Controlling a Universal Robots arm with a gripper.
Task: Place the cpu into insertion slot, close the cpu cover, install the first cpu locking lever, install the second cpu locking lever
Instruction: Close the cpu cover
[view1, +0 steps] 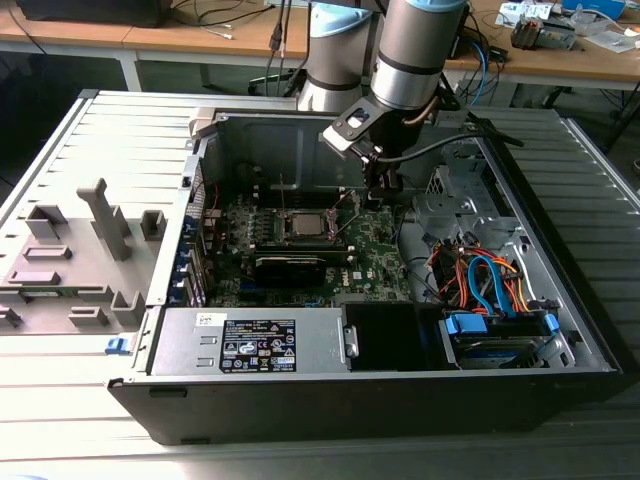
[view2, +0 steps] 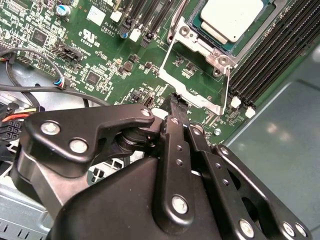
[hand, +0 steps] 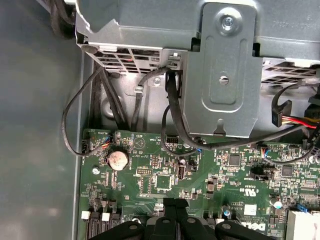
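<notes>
Grey-topped square cpu (view2: 231, 19) sits in the dark-framed insertion slot (view2: 242, 44). The thin silver cpu cover (view2: 197, 95) frame is open. Black gripper (view2: 175, 98), fingers clenched, meets its free edge; closing likely needs a square push.

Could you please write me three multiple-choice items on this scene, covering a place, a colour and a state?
1. Where is the cpu? A on the power supply; B in the slot; C outside the case.
2. What colour is the board? A red; B white; C green.
3. How is the cover? A open; B shut over the cpu; C lying on the power supply.
Answers: 1 B, its silver top sits inside the slot's frame. 2 C, green shows all round the slot. 3 A, the frame is swung off the cpu and the board shows through its centre.
</notes>
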